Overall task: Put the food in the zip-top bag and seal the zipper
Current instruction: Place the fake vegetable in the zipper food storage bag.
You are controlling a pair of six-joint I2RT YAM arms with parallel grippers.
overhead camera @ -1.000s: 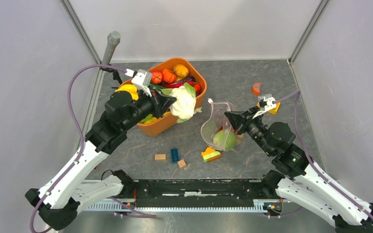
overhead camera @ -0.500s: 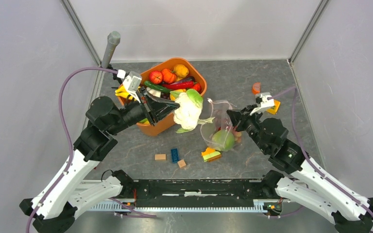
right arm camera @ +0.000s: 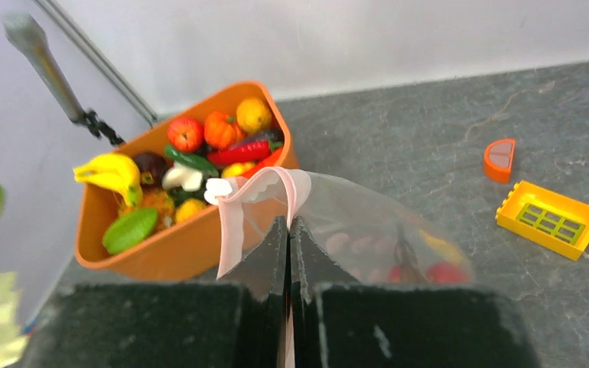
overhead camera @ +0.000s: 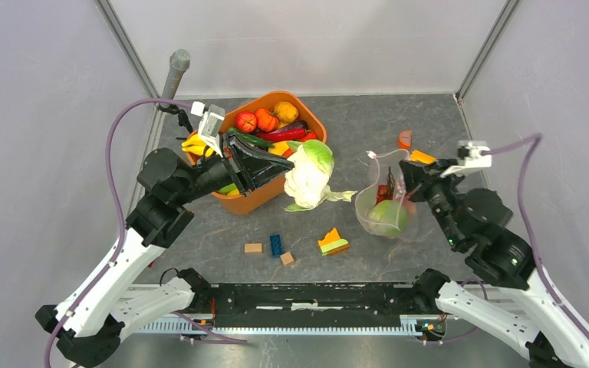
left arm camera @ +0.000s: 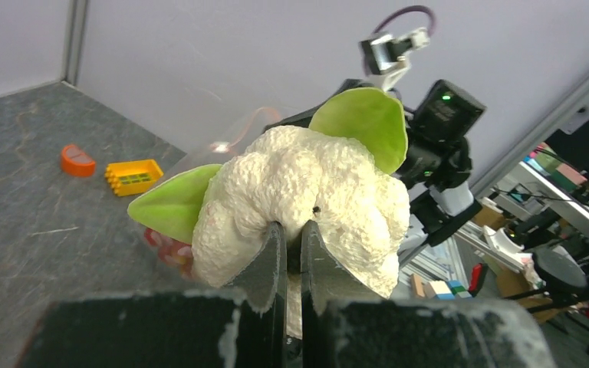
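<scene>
- The left claw (overhead camera: 287, 161) is clamped on the white cauliflower (overhead camera: 307, 175). In the left wrist view its jaws pinch into the cauliflower's (left arm camera: 307, 192) underside, with green leaves spreading to either side.
- The cauliflower hangs above the table (overhead camera: 345, 123), just beside the orange tub (overhead camera: 318, 132) and apart from the zip-top bag (overhead camera: 380, 201).
- The right claw (overhead camera: 405, 172) is closed on the bag's upper edge. In the right wrist view the jaws (right arm camera: 289, 230) pinch the clear plastic right by the pink zipper (right arm camera: 264, 192), whose white slider tab (right arm camera: 216, 190) sits at the left end.
- The bag's mouth gapes upward, and a green fruit (overhead camera: 387, 217) and something red lie inside.
- More toy food (overhead camera: 264, 121) fills the tub.
- Small blocks (overhead camera: 276, 245) lie on the table nearer the arm bases. An orange half-disc (overhead camera: 405, 139) and a yellow block (right arm camera: 551, 218) lie beyond the bag.
</scene>
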